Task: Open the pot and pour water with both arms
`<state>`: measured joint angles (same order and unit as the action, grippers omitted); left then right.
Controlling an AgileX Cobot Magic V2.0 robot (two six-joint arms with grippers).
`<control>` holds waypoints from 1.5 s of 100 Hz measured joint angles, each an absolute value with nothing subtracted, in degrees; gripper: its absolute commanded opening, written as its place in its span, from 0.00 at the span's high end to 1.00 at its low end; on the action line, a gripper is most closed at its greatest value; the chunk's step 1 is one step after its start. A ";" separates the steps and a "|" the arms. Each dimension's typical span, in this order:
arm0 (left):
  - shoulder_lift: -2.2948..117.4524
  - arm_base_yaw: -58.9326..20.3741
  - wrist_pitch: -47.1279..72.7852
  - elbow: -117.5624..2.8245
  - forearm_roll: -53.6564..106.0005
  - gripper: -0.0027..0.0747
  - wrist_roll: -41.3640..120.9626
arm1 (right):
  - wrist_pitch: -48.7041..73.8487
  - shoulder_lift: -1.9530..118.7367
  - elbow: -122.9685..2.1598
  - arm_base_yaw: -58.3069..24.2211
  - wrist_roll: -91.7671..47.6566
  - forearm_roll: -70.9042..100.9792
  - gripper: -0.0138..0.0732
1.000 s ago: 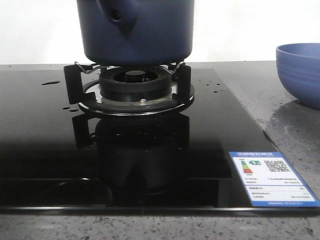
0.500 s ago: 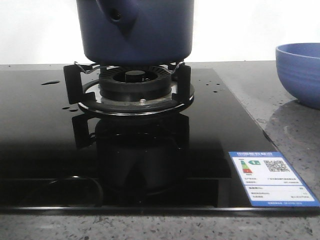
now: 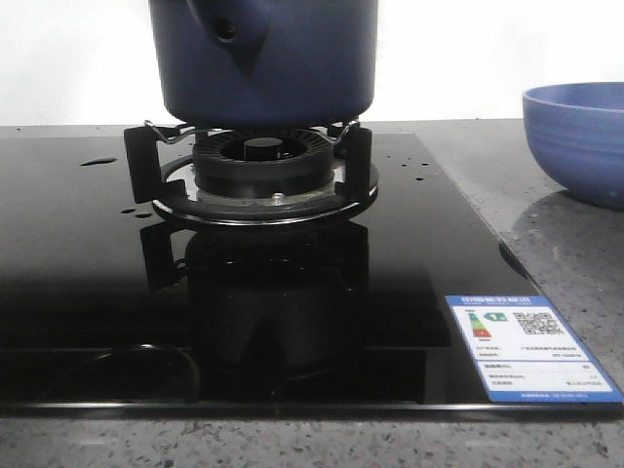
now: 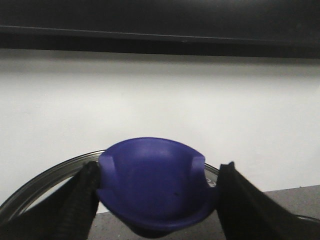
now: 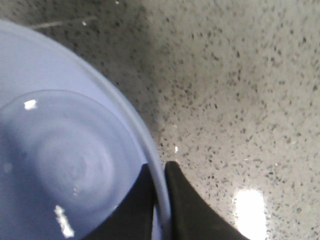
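The dark navy pot (image 3: 263,58) stands on the gas burner (image 3: 263,161), its stubby side projection with a round hole (image 3: 226,29) facing the camera; the pot's top is cut off. In the left wrist view my left gripper (image 4: 160,172) is shut on the blue knob (image 4: 152,185) of a glass lid with a metal rim (image 4: 47,177), held up before a white wall. My right gripper (image 5: 161,175) is shut on the rim of the periwinkle bowl (image 5: 65,150), one finger inside and one outside. The bowl (image 3: 575,136) shows at the front view's right edge. Neither arm shows in the front view.
A black glass hob (image 3: 97,283) with an energy label (image 3: 531,346) fills the front. Water drops (image 3: 97,162) lie on it at the left. Speckled grey countertop (image 5: 240,90) lies under the bowl and to the hob's right.
In the front view the bowl has shifted a little to the left and up. The pot has not moved.
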<state>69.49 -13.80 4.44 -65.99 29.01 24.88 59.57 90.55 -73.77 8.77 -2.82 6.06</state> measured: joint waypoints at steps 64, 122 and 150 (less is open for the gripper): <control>69.49 -13.80 4.08 -65.99 29.01 0.44 24.88 | 66.89 88.29 -88.43 7.06 -5.58 10.66 0.93; 69.49 -13.80 2.50 -65.99 29.01 0.44 24.88 | 58.63 89.41 -99.92 -8.50 -6.57 20.64 0.90; 69.49 -13.80 2.50 -65.99 29.01 0.44 24.88 | 46.04 92.16 -99.92 -16.33 -6.80 21.33 0.90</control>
